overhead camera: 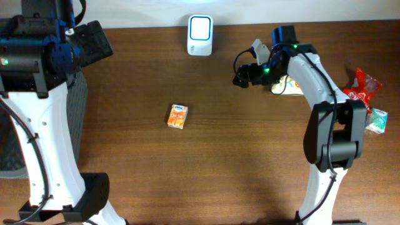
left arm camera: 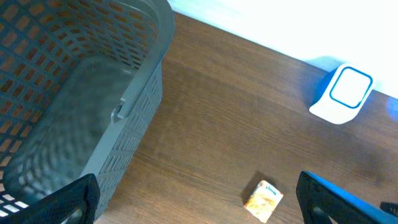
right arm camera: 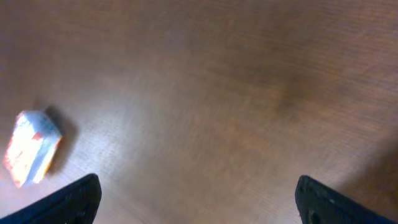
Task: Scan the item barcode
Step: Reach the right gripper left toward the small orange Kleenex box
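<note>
Overhead: the box (overhead camera: 177, 116) lies flat on the table (overhead camera: 250, 162), left of centre, alone and well apart from the scanner (overhead camera: 200, 35) at top centre; the right arm (overhead camera: 325, 119) reaches up and left from the bottom edge, right of centre, its tip near the scanner's right side and well apart from the box; the left arm (overhead camera: 44, 106) stands at far left over the basket (overhead camera: 76, 103); a heap of packets (overhead camera: 364, 87) sits at the right edge.

Left wrist: the left gripper (left arm camera: 199, 199) has its jaws wide apart with nothing between them; the basket fills the upper left, the scanner sits at upper right, the box at lower centre.

Right wrist: the right gripper (right arm camera: 199, 202) is likewise spread wide and empty; the box shows blurred at the left edge, off the jaws' line.

The step in hand looks like the reach for the box. To do it well, swing left until the box sits centred between the fingers; descend square; close across the narrow sides, leaving the broad faces bare. Which face carries the barcode I cannot tell, so expect to turn the box before the scanner's window.
</note>
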`<move>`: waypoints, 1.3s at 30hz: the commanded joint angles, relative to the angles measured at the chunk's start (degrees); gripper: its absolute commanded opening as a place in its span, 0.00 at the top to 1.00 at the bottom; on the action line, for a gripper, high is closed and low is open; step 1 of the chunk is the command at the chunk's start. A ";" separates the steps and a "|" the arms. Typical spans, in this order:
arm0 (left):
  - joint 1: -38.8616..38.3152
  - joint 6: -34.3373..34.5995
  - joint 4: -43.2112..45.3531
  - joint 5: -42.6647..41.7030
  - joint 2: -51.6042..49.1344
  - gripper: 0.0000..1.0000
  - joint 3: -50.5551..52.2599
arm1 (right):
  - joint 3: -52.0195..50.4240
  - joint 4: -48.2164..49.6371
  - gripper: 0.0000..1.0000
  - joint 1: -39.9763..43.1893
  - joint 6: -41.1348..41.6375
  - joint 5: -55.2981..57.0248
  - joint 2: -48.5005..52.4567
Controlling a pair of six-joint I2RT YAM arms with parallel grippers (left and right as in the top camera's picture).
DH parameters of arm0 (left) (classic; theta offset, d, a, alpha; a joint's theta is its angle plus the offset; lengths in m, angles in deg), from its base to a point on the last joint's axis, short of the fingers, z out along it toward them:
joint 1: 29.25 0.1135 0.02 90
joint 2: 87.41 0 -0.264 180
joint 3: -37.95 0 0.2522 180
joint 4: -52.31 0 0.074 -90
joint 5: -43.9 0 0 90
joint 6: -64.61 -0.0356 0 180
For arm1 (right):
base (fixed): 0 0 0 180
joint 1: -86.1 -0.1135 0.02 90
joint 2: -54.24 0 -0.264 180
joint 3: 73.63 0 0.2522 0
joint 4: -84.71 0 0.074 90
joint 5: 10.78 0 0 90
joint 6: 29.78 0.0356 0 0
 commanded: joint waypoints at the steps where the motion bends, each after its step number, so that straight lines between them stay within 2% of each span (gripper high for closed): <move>1: 0.00 -0.70 -0.02 0.37 0.02 0.01 0.09 | 0.55 2.60 0.01 0.09 2.73 8.46 -1.70; 10: 0.00 -0.70 -0.02 0.37 0.02 0.01 0.09 | 0.24 3.69 0.01 4.79 2.47 31.50 3.48; 13: 0.00 -0.70 -0.02 0.37 0.02 0.01 0.09 | 0.24 2.21 0.01 8.96 2.71 32.50 4.61; 19: 0.00 -0.70 -0.02 0.37 0.02 0.01 0.09 | 0.35 -0.35 0.01 11.76 4.07 32.50 2.25; 22: 0.00 -0.70 -0.02 0.37 0.02 0.01 0.09 | 0.35 -1.92 0.01 10.78 4.00 22.23 0.04; 26: 0.00 -0.70 -0.02 0.37 0.02 0.01 0.09 | 0.33 -5.66 0.01 8.76 3.96 -10.71 -0.28; 28: 0.00 -0.70 -0.02 0.37 0.02 0.01 0.09 | 0.33 -8.26 0.01 6.56 3.98 -18.36 -0.26; 34: 0.00 -0.70 -0.02 0.37 0.02 0.01 0.09 | 0.28 -14.75 0.01 -2.71 3.98 -13.75 0.35; 39: 0.00 -0.70 -0.02 0.37 0.02 0.01 0.09 | 0.28 -14.97 0.01 -10.78 4.04 -12.76 1.36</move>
